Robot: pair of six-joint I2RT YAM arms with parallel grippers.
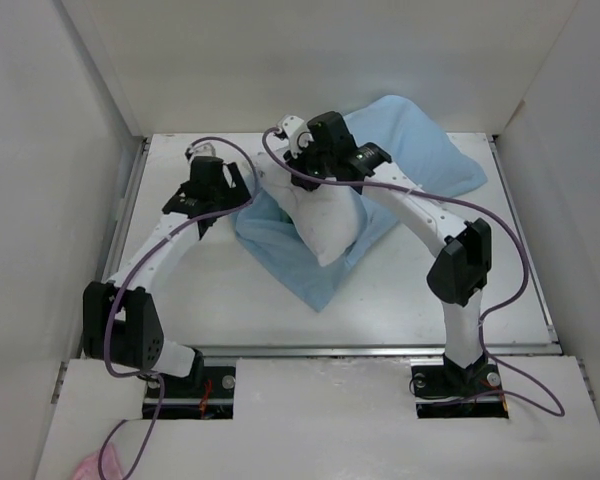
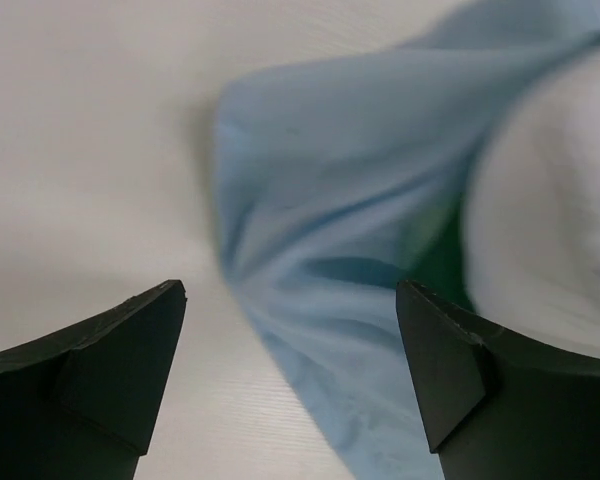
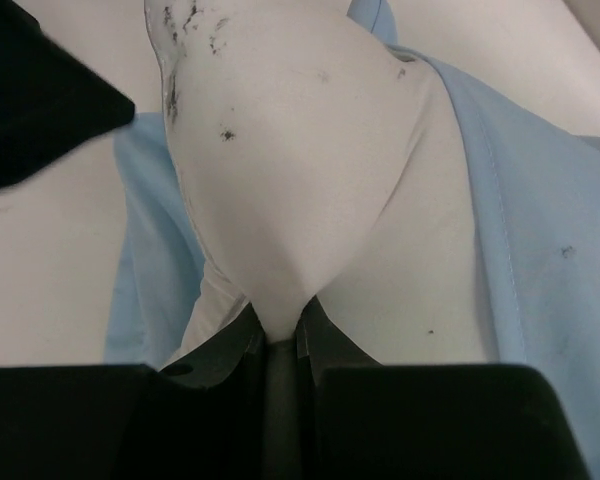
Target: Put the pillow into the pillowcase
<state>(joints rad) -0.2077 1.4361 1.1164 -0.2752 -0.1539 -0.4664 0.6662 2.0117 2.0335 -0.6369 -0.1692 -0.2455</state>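
Observation:
The white pillow (image 1: 325, 222) lies on the light blue pillowcase (image 1: 420, 150) at the middle of the table, one corner lifted. My right gripper (image 1: 302, 172) is shut on a pinch of the pillow's fabric (image 3: 280, 200); the pillowcase (image 3: 540, 250) shows blue on both sides of it. My left gripper (image 1: 220, 205) is open and empty, hovering just left of the pillowcase's left edge. In the left wrist view the pillowcase (image 2: 340, 200) lies ahead between my black fingers (image 2: 130, 350), a strip of teal-green inner face (image 2: 442, 262) beside the pillow (image 2: 550, 210).
White walls enclose the table (image 1: 190, 290) on the left, back and right. A metal rail (image 1: 380, 350) runs along the near edge in front of the arm bases. Purple cables loop off both arms.

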